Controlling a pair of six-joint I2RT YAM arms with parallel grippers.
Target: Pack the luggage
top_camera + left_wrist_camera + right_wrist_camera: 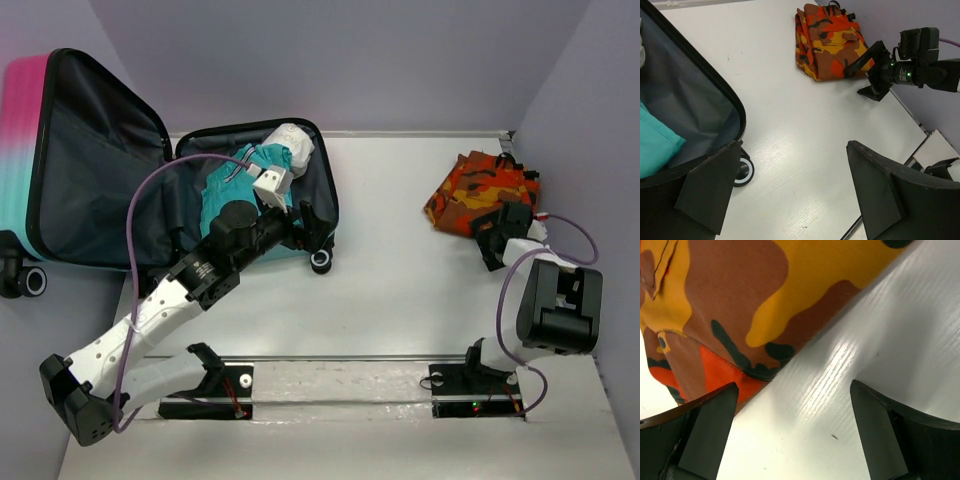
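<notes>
The luggage (pixel 90 170) lies open at the far left, pink-to-teal shell outside, dark grey lining inside. Its right half holds a teal garment (pixel 240 185) and a white rolled item (pixel 293 143). My left gripper (pixel 312 226) is open and empty over that half's right rim; in the left wrist view the gripper (pixel 792 147) hangs over bare table beside the luggage (pixel 695 105). An orange camouflage garment (pixel 480 190) lies folded at the far right. My right gripper (pixel 497 236) is open and empty just beside its near edge (pixel 765 300), fingers (pixel 715 420) close above the table.
A black luggage wheel (pixel 743 171) sits by the left gripper. Purple walls close the back and right sides. A metal rail (pixel 330 362) with both arm bases runs along the near edge. The right gripper (pixel 875 72) shows in the left wrist view.
</notes>
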